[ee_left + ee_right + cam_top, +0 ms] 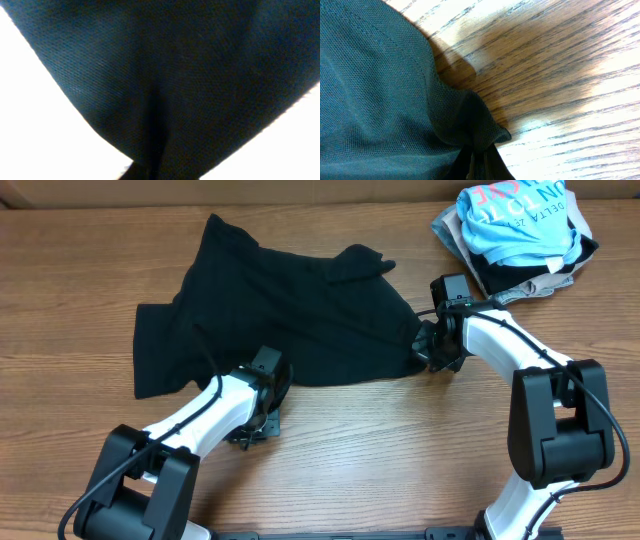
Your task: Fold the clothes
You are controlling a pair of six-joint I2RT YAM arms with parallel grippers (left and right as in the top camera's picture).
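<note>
Lying rumpled on a wood-grain table (380, 450), the clothes (270, 310) are clamped at one edge.
The black garment is spread over the left and middle of the table, whose brown grain is seen brightly lit in the right wrist view. The left jaws are closing on the near hem, with dark weave filling the left wrist view. The right jaws are pinched shut on the right-hand corner. A pile of other garments (535, 280), with a light blue T-shirt (505, 215) uppermost, is seen at the far right corner, apart from the black cloth.
</note>
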